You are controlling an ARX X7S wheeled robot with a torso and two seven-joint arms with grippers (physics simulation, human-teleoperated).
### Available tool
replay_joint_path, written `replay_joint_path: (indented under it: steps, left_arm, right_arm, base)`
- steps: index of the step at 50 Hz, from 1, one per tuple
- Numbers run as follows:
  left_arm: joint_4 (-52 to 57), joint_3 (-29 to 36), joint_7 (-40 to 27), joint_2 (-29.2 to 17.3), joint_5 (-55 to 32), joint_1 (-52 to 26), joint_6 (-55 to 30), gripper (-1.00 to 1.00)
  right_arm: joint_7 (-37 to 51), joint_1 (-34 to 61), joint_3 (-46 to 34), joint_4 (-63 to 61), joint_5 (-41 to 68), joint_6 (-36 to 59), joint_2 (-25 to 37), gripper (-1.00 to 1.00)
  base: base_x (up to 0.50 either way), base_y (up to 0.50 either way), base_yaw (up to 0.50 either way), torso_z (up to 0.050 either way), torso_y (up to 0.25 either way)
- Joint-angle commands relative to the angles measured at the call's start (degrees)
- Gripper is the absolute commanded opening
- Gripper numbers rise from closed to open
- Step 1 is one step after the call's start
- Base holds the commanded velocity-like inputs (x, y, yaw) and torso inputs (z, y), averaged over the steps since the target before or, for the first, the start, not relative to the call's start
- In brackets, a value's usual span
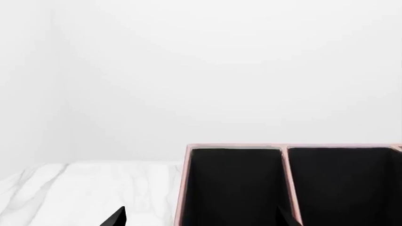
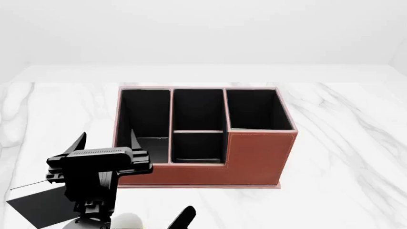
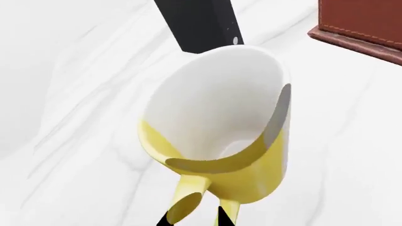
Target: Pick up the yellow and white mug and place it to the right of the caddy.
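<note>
marble table (image 2: 343, 143), unlabelled caddy (image 2: 254, 157)

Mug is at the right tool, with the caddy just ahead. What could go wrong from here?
1. The mug looks tilted, and the right tool meets it only near rim and handle, so it could slip or rotate.
2. It sits off the caddy's front-left, so moving it rightward may clip the caddy's base or corner.
3. The open left tool hovers close by and could be bumped.
</note>
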Motion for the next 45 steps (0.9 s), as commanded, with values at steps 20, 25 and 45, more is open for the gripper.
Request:
replay_joint_path:
  steps: [20, 25, 45]
  left_arm:
    - [0.36, 0.13, -0.72, -0.66, -0.81, 0.35, 0.72, 1.0]
    - [0.65, -0.06, -0.98, -0.72, -0.99, 0.43, 0.79, 1.0]
    - [1.74, -0.82, -2.14, -0.83, -1.76, 0.42, 0.89, 1.0]
  right_arm:
    - [6.03, -0.37, 0.12, -3.96, -2.63, -0.62, 2.36, -1.0]
    - [8.84, -1.61, 0.42, -9.29, -2.85, 1.19, 3.86, -1.0]
    - [14.94, -5.0, 1.69, -19.7, -3.0, 4.21, 7.68, -1.0]
  base:
    - [0.0, 0.0, 0.0, 0.0, 0.0]
    - [0.0, 0.0, 0.0, 0.0, 0.0]
    - [0.0, 0.0, 0.0, 0.0, 0.0]
